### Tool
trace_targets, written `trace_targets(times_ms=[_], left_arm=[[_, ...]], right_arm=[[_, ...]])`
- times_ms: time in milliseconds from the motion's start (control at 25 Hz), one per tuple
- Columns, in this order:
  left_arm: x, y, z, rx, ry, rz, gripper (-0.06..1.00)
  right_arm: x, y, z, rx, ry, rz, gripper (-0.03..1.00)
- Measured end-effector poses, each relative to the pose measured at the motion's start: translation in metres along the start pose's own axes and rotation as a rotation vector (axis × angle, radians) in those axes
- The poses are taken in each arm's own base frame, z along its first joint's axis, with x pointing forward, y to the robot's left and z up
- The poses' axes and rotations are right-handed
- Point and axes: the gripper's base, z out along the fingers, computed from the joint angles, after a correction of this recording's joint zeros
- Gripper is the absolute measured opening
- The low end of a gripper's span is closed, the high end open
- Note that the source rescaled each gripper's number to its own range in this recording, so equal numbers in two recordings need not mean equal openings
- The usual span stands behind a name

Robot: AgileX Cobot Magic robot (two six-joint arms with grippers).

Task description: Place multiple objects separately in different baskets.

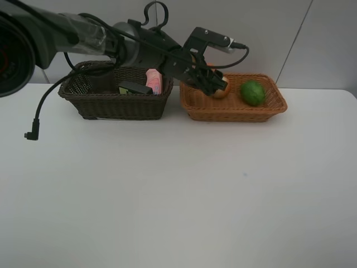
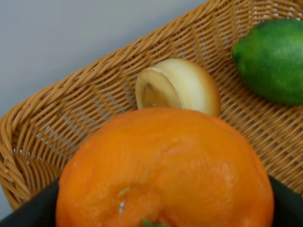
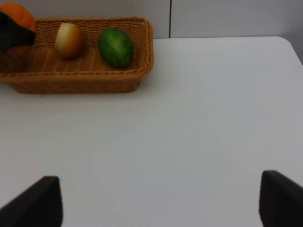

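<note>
My left gripper (image 1: pixel 212 84) reaches across over the left end of the light tan basket (image 1: pixel 234 114), shut on the orange mandarin (image 2: pixel 165 170). Its dark fingers (image 2: pixel 28 210) flank the fruit, which hangs well above the basket floor (image 2: pixel 47 137). In that basket lie a pale peach-like fruit (image 1: pixel 220 92) (image 2: pixel 177 87) and a green lime (image 1: pixel 252 92) (image 2: pixel 274 59). The dark brown basket (image 1: pixel 111 106) holds a pink bottle (image 1: pixel 154 81) and a dark green bottle (image 1: pixel 134 88). My right gripper (image 3: pixel 163 203) stands open over bare table, out of the exterior view.
The two baskets stand side by side at the table's back edge, close to the grey wall. A black cable (image 1: pixel 34 131) hangs from the left arm down to the table at the left. White tabletop (image 1: pixel 178 201) stretches in front of the baskets.
</note>
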Motion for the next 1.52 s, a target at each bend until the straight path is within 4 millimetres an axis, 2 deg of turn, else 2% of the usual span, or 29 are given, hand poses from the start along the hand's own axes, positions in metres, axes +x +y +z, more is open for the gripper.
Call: trace_targets(times_ms=[280,1280,1400,1520], left_arm=[[-0.001,0.0,0.0,-0.001,-0.001,0.007,1.0],[-0.002,0.0,0.0,0.0,-0.009,0.013,1.0],[-0.002,-0.001,-0.006,-0.021,0.042,0.026,1.0],[-0.009,0.002,-0.024,-0.062,0.117,0.03,1.0]], right_arm=[[0.0,0.0,0.0,0.0,0.0,0.0,0.83],[0.0,0.0,0.0,0.0,0.0,0.0,0.83],[0.0,0.0,0.0,0.0,0.0,0.0,0.83],[0.0,0.0,0.0,0.0,0.0,0.0,0.83]])
